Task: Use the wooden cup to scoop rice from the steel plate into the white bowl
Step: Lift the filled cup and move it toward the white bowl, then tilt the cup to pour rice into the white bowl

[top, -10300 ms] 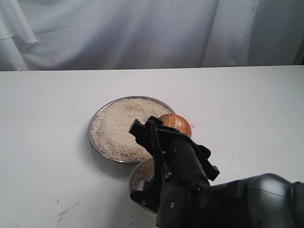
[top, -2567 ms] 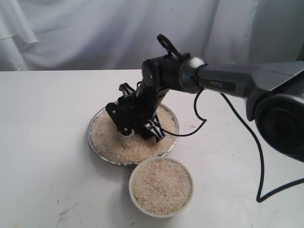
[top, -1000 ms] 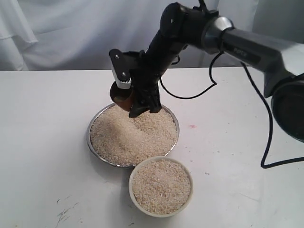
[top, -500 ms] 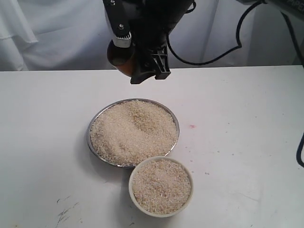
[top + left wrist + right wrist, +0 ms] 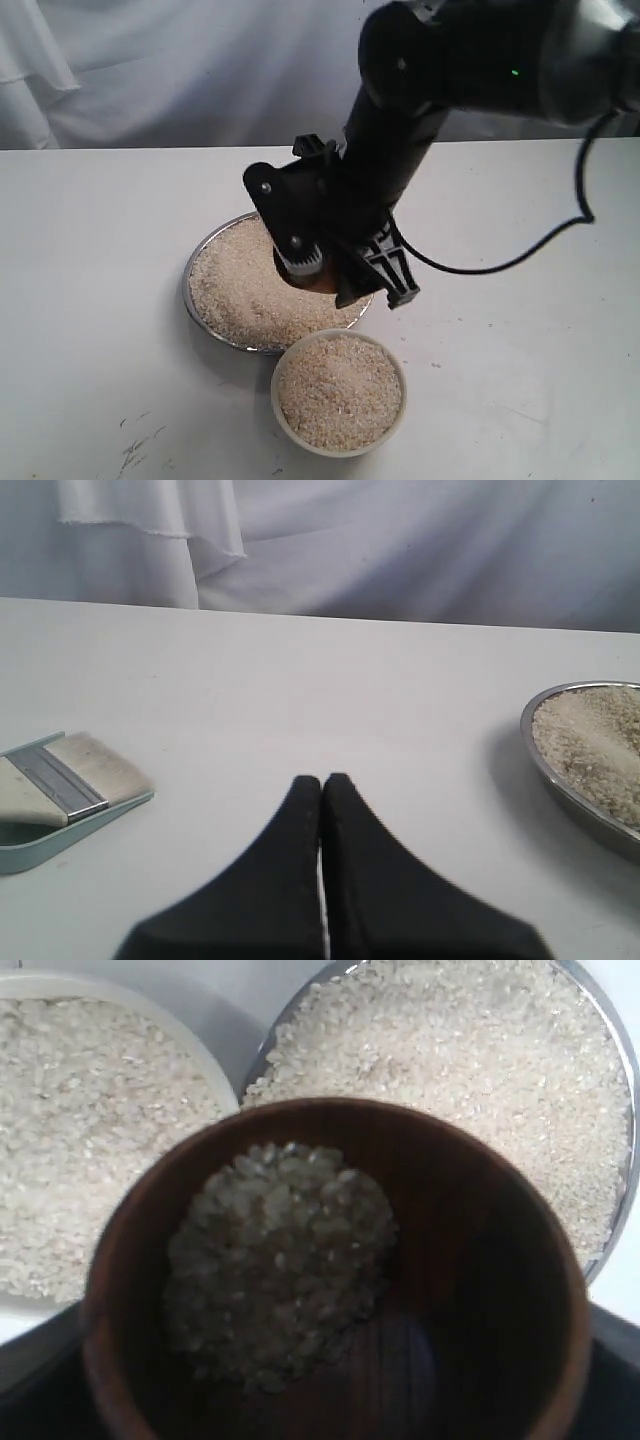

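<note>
left claw point(image 5: 322, 780) pressed together and empty; right claw point(image 5: 335, 268) clamped on the wooden cup point(image 5: 480, 1270).
left to right: a brush point(image 5: 70, 778) lies on the table point(image 5: 520, 400) near the left claw; the steel plate point(image 5: 189, 290) heaped with rice point(image 5: 235, 285) sits mid-table; the cup, in the right claw's grip and part-filled with rice, hangs over the plate's edge nearest the white bowl point(image 5: 340, 448), which is full.
</note>
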